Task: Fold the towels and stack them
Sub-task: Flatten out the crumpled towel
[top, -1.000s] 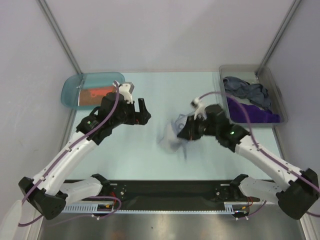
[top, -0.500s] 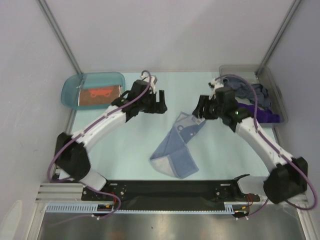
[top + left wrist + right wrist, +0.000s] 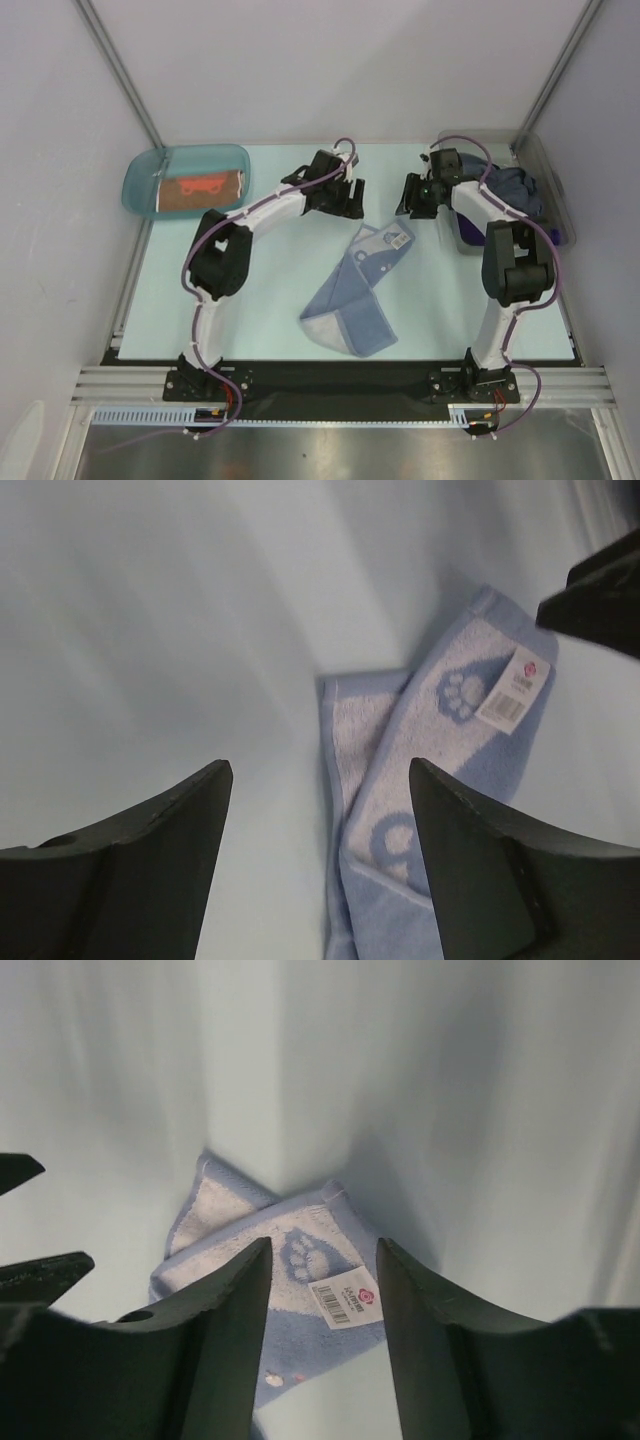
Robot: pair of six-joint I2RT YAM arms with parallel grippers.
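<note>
**Q:** Left end effector [image 3: 315, 770], how does it stand?
**A:** Its fingers are spread wide and it holds nothing. It hangs near the far end of the pale blue towel [image 3: 357, 288].
**Q:** And the right end effector [image 3: 322, 1245]?
**A:** Also open, a little less wide, and also empty. It is near the same end, where the paper label [image 3: 345, 1302] is.
**Q:** Where are the towels?
**A:** The blue one lies loosely folded in the middle of the bench [image 3: 250, 290]. An orange-brown towel [image 3: 200, 187] is in the teal tray [image 3: 140, 180]. A grey-blue towel [image 3: 515, 185] and a purple towel [image 3: 472, 228] are in the clear bin [image 3: 545, 165].
</note>
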